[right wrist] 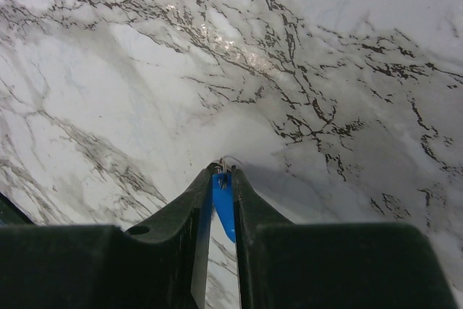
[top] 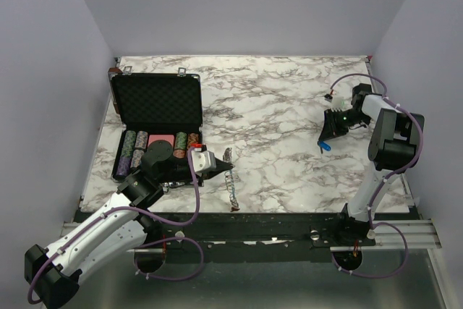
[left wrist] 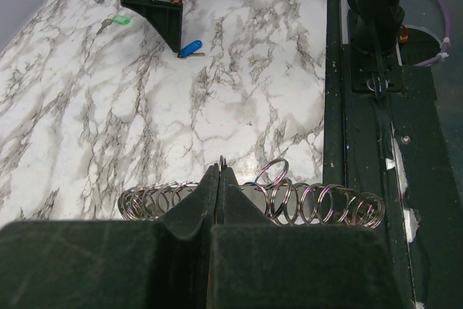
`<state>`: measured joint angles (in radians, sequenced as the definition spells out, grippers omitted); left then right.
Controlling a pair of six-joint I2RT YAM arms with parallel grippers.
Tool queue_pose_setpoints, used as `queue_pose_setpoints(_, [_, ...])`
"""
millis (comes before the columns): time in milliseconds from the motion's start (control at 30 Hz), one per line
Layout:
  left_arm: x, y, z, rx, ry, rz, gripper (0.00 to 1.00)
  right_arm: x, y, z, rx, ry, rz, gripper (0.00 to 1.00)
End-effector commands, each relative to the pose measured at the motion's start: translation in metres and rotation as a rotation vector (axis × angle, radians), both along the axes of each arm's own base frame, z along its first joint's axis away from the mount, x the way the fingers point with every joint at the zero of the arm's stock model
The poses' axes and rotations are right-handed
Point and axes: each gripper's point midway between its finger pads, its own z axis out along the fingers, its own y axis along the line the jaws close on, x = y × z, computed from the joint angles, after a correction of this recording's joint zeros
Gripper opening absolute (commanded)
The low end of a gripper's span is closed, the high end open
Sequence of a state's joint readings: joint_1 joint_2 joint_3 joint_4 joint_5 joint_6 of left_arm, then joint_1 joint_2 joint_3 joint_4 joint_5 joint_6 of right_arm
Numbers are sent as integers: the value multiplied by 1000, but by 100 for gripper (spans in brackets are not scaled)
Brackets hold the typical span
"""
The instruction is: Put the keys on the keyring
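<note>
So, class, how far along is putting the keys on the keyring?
No key looks threaded yet. The left fingers pinch the keyring, the right fingers are still part open around the blue key, far apart. Left: joining them, then the green key lying on the table.

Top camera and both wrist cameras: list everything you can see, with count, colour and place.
blue key: one, blue, between the right jaws
green key: one, green, on table near right jaws
keyring: one, metallic ring chain, in the left jaws
case: one, black, open, table's left
poker chips: several stacks, mixed colours, in the case
table: one, white marble
left jaws: one pair, black, shut on the keyring
right jaws: one pair, black, part open around the blue key
</note>
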<state>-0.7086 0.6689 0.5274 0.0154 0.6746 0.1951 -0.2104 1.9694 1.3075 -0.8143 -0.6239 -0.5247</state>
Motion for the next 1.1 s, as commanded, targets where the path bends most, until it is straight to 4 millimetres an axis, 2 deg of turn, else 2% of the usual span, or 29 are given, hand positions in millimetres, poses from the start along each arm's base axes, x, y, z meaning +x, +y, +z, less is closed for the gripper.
queue_pose_setpoints(0, [-2, -2, 24, -43, -67, -29, 0, -11, -1, -9, -17, 54, 8, 24])
queue_pose_setpoints(1067, [-1, -2, 23, -39, -63, -26, 0, -9, 1, -12, -51, 48, 20, 22])
